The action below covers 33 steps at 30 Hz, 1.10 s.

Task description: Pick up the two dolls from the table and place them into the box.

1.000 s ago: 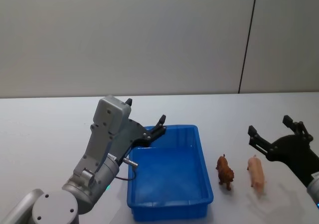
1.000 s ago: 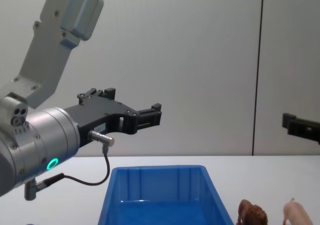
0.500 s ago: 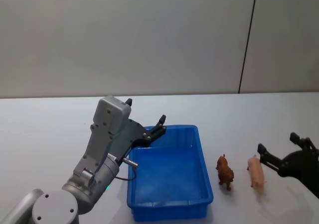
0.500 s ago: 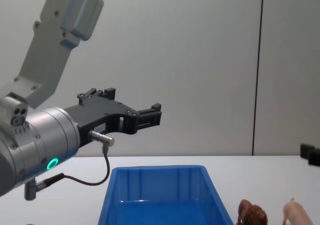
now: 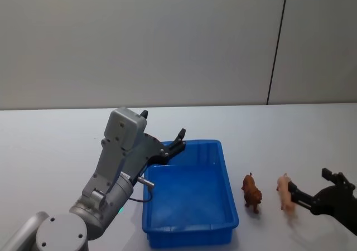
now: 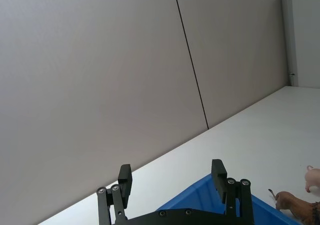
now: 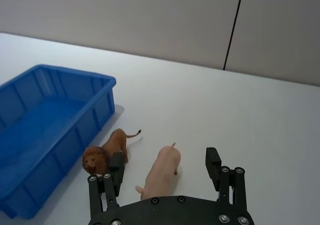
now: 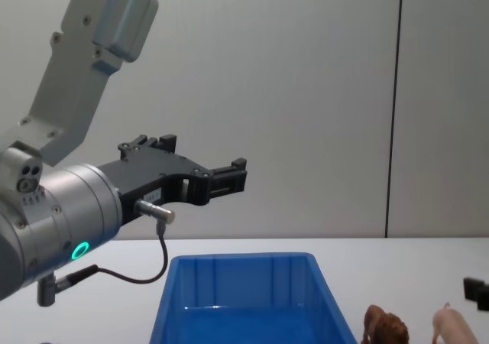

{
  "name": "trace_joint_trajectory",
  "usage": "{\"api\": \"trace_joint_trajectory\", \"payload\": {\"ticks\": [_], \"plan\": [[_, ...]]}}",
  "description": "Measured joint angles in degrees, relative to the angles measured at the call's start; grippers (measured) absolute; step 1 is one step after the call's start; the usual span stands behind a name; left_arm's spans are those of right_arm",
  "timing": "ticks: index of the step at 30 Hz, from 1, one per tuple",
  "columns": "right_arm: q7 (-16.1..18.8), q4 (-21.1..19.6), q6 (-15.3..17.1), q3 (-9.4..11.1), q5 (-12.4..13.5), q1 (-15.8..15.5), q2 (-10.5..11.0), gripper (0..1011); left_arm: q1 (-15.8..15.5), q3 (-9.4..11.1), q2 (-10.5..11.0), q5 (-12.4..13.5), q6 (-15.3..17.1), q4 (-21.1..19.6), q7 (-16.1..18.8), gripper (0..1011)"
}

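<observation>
Head view, lower right: right pincer (image 5: 308, 181) spread open at pink pig (image 5: 286, 195); brown animal (image 5: 252, 192) just beside, box (image 5: 226, 167) lower centre. Risk: closing finger knocks brown animal over. Left pincer (image 6: 171, 169) open above box.

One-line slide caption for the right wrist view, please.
Open right gripper aimed at the pink pig; brown lion beside it, blue box nearby on white table.

On the white table (image 5: 50, 145), your right gripper (image 5: 308, 179), fingers spread, hangs low just beside the pink pig (image 5: 286, 195). The brown animal (image 5: 252, 192) stands between pig and blue box (image 5: 230, 206). Your left gripper (image 5: 162, 124), fingers apart, hovers over the box's far left corner.
</observation>
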Motion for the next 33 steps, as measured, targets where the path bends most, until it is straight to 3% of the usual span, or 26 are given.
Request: {"api": "trace_joint_trajectory", "payload": {"ticks": [16,33], "plan": [[2.0,6.4,2.7,-2.0,-2.8,3.9,-2.9,1001,0.0,0.0,0.0,0.0,0.0,0.0,0.0,1001],[2.6,11.4,5.2,-2.6,-0.4,6.1,-4.8,1001,0.0,0.0,0.0,0.0,0.0,0.0,0.0,1001]]}}
